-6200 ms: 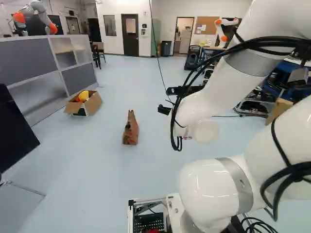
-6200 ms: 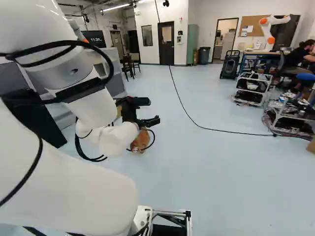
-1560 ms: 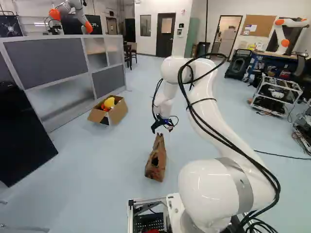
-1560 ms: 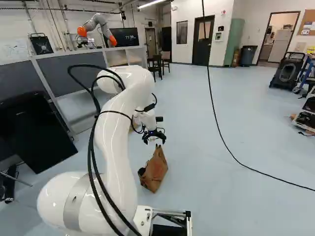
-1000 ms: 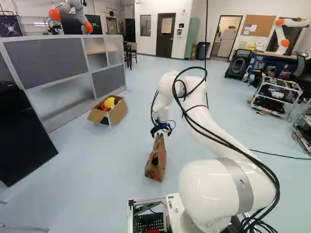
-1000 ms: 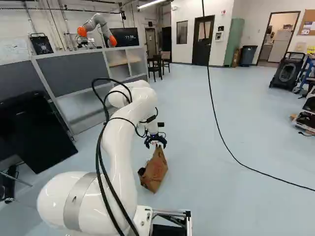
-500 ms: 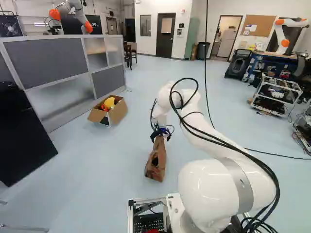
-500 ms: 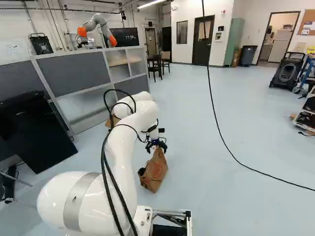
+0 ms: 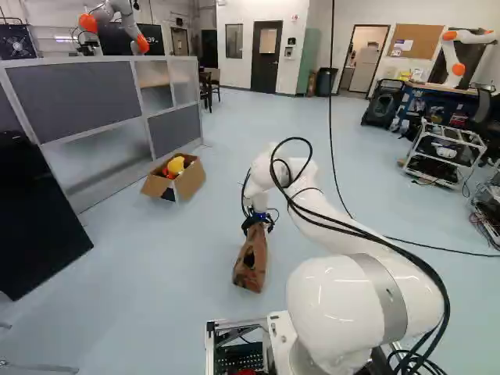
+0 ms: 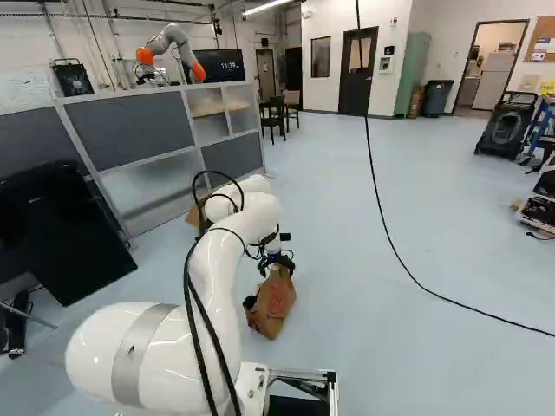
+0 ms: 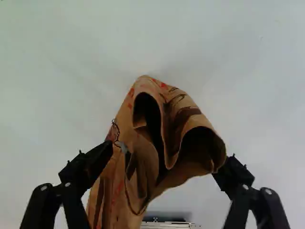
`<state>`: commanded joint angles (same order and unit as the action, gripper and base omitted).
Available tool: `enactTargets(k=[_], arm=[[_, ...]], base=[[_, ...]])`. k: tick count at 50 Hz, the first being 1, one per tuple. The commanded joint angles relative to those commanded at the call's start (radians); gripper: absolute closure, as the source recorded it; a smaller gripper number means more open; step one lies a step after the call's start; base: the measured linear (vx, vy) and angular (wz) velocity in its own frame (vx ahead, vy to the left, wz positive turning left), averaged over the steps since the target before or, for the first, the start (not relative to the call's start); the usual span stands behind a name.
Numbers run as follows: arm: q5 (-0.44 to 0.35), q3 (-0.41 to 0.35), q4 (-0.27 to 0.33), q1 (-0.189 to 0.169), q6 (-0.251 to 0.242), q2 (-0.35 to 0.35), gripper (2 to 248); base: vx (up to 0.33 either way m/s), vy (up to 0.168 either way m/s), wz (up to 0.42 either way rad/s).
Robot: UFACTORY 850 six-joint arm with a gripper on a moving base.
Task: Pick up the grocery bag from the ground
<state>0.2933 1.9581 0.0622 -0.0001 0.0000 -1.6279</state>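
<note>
My gripper (image 9: 258,222) is down at the top of the brown paper grocery bag (image 9: 250,269), which stands on the floor, in the left base view. The right base view likewise has the gripper (image 10: 276,263) over the upper end of the bag (image 10: 270,308). Seen from the wrist, the gripper (image 11: 168,156) is open wide, and the crumpled, folded top of the bag (image 11: 155,95) lies between its fingers. One fingertip overlaps the bag's side and the other is at the edge of a fold; whether they touch it I cannot tell.
A cardboard box (image 9: 188,182) with yellow and red things stands by the grey partition (image 9: 78,101). A black panel (image 10: 65,230) is at the left. A black cable (image 10: 408,273) crosses the floor. Another robot (image 10: 173,52) stands behind the partition, and a cart (image 9: 444,152) stands farther right.
Over the last second my arm has lowered only slightly, with the gripper already at the top of the bag. The bag has stayed put. Since the oldest pictures the base has moved, bringing the bag closer.
</note>
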Motion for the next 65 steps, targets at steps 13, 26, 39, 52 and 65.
enactTargets(k=[13, 26, 39, 52, 65], arm=[[0.0, 0.001, 0.0, 0.0, 0.0, -0.001, 101], [0.0, 0.001, 0.0, 0.0, 0.0, -0.001, 177], [0.0, 0.001, 0.0, 0.0, 0.0, -0.001, 228], [0.0, -0.012, 0.0, 0.0, 0.0, 0.011, 228], [0.0, -0.093, 0.0, 0.0, 0.0, 0.094, 228]], base=[[0.0, 0.0, 0.0], [0.0, 0.0, 0.0], [0.0, 0.0, 0.0], [0.0, 0.0, 0.0], [0.0, 0.0, 0.0]])
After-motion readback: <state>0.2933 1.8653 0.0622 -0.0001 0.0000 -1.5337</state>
